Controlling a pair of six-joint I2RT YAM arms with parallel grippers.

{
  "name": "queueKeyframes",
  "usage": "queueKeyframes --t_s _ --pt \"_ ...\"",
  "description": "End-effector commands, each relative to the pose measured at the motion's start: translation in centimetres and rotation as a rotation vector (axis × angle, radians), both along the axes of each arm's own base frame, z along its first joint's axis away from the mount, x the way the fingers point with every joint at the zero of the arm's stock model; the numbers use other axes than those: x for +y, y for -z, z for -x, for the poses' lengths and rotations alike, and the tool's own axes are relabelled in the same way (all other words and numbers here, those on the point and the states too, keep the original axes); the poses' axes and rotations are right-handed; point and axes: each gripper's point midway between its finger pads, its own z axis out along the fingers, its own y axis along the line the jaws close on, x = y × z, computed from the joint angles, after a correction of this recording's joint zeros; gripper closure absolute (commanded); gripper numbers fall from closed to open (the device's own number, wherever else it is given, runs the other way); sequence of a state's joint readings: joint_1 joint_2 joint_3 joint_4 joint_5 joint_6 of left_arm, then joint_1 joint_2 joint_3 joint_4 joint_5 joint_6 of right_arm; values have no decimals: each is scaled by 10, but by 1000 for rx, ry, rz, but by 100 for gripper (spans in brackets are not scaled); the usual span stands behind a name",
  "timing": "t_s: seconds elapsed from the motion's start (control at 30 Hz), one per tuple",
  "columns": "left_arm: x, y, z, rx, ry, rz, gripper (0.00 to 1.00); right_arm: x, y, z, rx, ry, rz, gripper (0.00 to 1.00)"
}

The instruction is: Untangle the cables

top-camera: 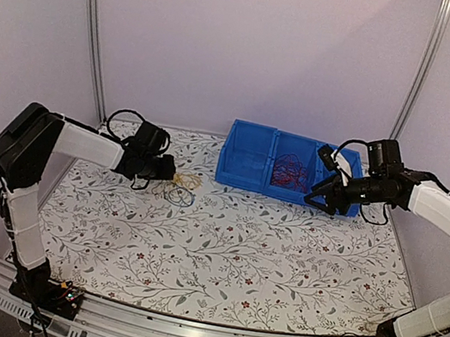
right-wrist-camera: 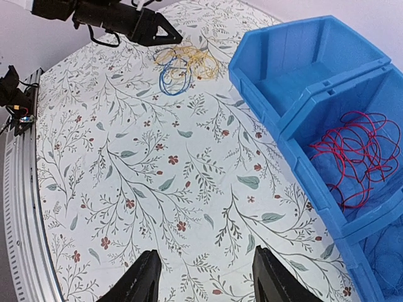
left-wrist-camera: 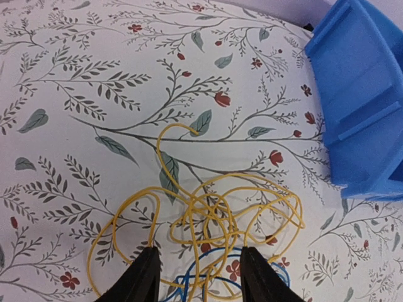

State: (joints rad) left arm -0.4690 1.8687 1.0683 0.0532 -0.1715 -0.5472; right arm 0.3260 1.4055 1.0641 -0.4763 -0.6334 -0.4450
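Note:
Loops of yellow cable [left-wrist-camera: 214,207] lie tangled on the floral table cloth, with a blue cable [left-wrist-camera: 217,274] looped under their near side. My left gripper [left-wrist-camera: 198,251] is open just above this tangle, its black fingers [left-wrist-camera: 146,277] either side of yellow and blue strands. In the top view the yellow cable [top-camera: 189,180] and blue cable [top-camera: 179,197] sit just right of the left gripper [top-camera: 168,169]. A red cable [right-wrist-camera: 352,157] lies bunched in the middle compartment of the blue bin [right-wrist-camera: 302,69]. My right gripper [right-wrist-camera: 204,255] is open and holds nothing, over the cloth at the bin's front right corner.
The blue bin [top-camera: 241,176] stands at the back centre, its left compartment holding nothing. It shows at the right edge of the left wrist view as blue bin [left-wrist-camera: 365,94]. White walls and metal posts close the back and sides. A metal rail [top-camera: 196,334] runs along the near edge.

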Motion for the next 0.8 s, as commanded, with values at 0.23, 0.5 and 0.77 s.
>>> queueKeyframes --t_s 0.23,0.5,0.77 --pt "31 -4 16 144 155 -347 57 9 -28 2 -79 -62 -84 46" --pt "22 13 27 238 319 -397 65 10 -29 4 -76 -68 -92 46" --pt "23 20 20 256 321 -434 76 10 -27 4 -71 -67 -86 46"
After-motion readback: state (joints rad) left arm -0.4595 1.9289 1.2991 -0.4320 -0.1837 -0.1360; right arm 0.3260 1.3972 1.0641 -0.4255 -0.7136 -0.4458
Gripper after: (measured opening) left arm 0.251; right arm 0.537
